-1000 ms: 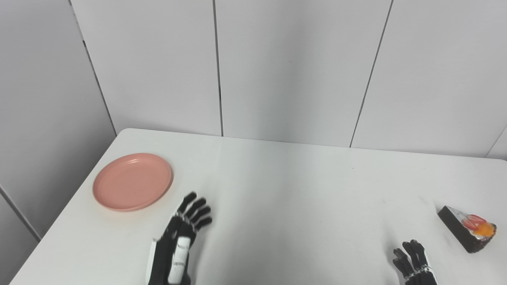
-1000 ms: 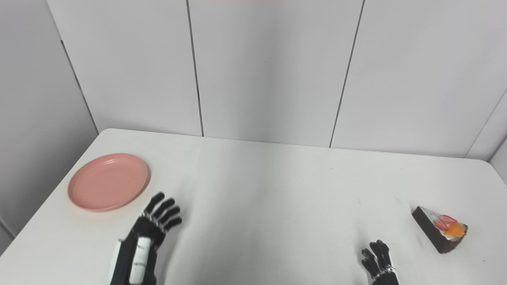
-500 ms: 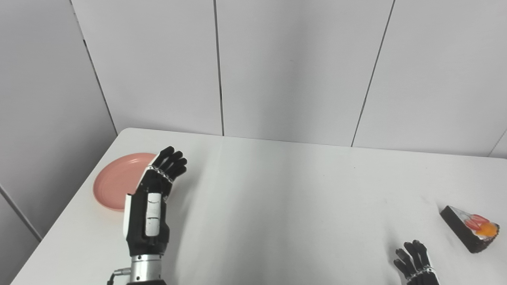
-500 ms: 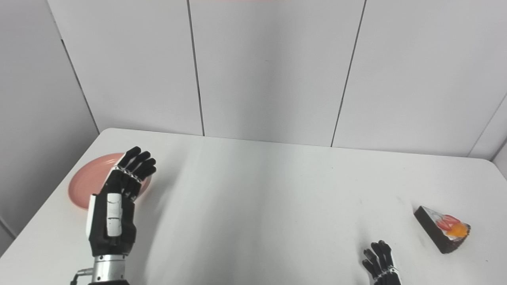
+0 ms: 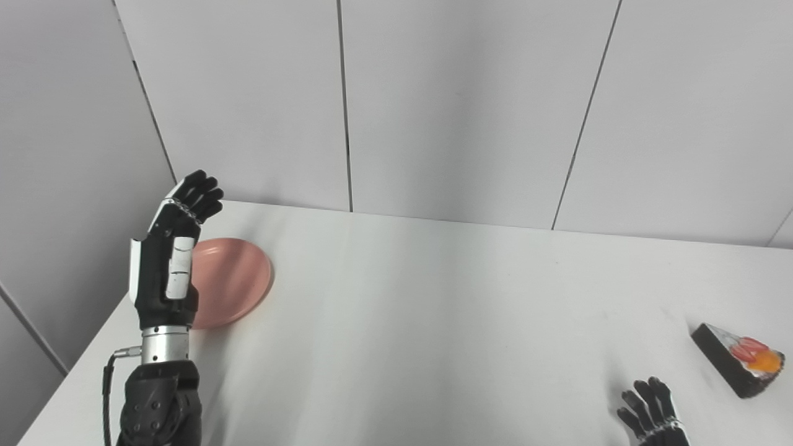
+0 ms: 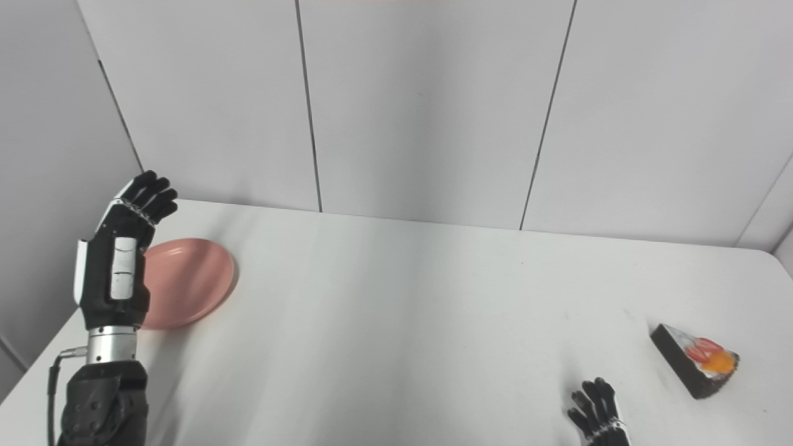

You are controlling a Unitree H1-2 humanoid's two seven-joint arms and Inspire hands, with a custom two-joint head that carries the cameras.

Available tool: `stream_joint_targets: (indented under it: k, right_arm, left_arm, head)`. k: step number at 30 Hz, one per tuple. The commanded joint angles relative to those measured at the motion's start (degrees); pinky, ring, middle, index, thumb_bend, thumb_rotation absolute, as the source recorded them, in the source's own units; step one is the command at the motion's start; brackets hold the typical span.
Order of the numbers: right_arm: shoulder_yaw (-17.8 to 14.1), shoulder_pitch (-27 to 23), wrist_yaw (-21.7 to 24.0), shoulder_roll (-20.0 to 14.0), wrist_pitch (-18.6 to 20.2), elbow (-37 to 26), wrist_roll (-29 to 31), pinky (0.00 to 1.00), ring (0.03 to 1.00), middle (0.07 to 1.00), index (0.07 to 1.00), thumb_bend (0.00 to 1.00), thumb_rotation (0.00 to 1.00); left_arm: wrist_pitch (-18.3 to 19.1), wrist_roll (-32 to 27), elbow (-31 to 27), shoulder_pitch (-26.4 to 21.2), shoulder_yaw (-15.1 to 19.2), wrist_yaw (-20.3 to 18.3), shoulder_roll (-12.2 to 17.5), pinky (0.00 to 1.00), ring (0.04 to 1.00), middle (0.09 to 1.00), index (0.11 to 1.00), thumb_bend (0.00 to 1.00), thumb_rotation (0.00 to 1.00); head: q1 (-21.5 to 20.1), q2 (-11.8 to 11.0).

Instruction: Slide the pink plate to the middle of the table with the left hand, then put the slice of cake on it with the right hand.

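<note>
Left hand [image 5: 173,248] stands raised above the counter's [image 5: 433,310] left edge, fingers apart and holding nothing; its black-and-white shell covers the left part of the pink plate [image 5: 235,279]. That plate — round, smooth, shallow-rimmed — lies flat near the far left corner. Right hand [image 5: 650,412] sits at the bottom edge, cut off below the fingers, which are spread and empty. Wedge-shaped slice of cake [image 5: 740,367] — dark sides, red and orange topping — rests at the right edge, well apart from the plate. Plain grey wall panels [image 5: 464,105] stand behind.
</note>
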Motion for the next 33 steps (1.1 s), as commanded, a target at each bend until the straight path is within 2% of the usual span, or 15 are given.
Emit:
stream_joint_targets:
  k: [1,7,13,17,24,25,27,31,33]
  right_arm:
    - [0.7,-0.7,-0.3,0.7,3.0,3.8,-1.0,0.91,0.932,0.958,0.975,0.90,1.00]
    - [0.8,-0.8,-0.4,0.9,3.2,3.7,-0.8,0.90,0.922,0.948,0.964,0.89,1.00]
    - [1.0,-0.5,-0.5,0.8,3.6,3.1,-0.8,0.91,0.928,0.953,0.970,0.90,1.00]
    - [1.1,-0.4,-0.5,0.8,3.7,3.0,-0.8,0.91,0.927,0.953,0.968,0.90,1.00]
    - [1.1,-0.4,-0.5,0.7,3.4,3.2,-0.8,0.91,0.927,0.953,0.972,0.91,1.00]
    - [1.1,-0.4,-0.5,0.7,3.4,3.2,-0.8,0.90,0.926,0.952,0.969,0.91,1.00]
    - [1.1,-0.4,-0.5,0.7,3.5,3.2,-0.7,0.90,0.925,0.951,0.967,0.90,1.00]
    - [1.2,-0.3,-0.4,0.6,3.6,2.9,-0.7,0.90,0.922,0.951,0.967,0.91,1.00]
    - [1.2,-0.2,-0.4,0.6,3.5,2.9,-0.7,0.89,0.921,0.949,0.965,0.91,1.00]
  left_arm:
    - [-2.4,0.0,1.3,-3.5,1.1,-0.8,3.2,0.76,0.792,0.801,0.788,0.85,0.83]
    - [-3.9,-1.7,10.8,-7.4,2.9,-2.6,6.2,0.76,0.789,0.813,0.815,0.89,0.80]
    - [-4.2,-0.3,20.5,-11.4,4.9,-3.4,8.3,0.76,0.794,0.825,0.849,0.93,0.80]
    - [-4.2,0.0,26.8,-13.6,5.9,-4.7,10.2,0.82,0.807,0.826,0.861,0.88,0.80]
    - [-4.2,4.4,35.3,-16.1,6.0,-2.0,13.2,0.71,0.784,0.810,0.852,0.77,0.77]
    - [-4.2,4.4,35.9,-16.3,6.1,-1.9,13.4,0.70,0.782,0.820,0.858,0.70,0.75]
    - [-4.2,4.6,37.9,-16.7,6.2,-1.6,14.1,0.67,0.770,0.814,0.843,0.67,0.73]
    - [-4.2,5.0,41.0,-16.9,6.4,-1.7,15.1,0.67,0.780,0.820,0.830,0.74,0.72]
    - [-4.2,4.7,42.4,-17.1,6.6,-1.8,15.5,0.68,0.784,0.827,0.829,0.72,0.72]
  head:
    - [0.0,0.0]
    - [-0.2,0.0]
    - [-0.2,0.2]
    - [-0.3,0.1]
    - [-0.3,0.2]
    - [-0.3,0.2]
    - [-0.3,0.2]
    - [-0.6,0.4]
    - [-0.6,0.6]
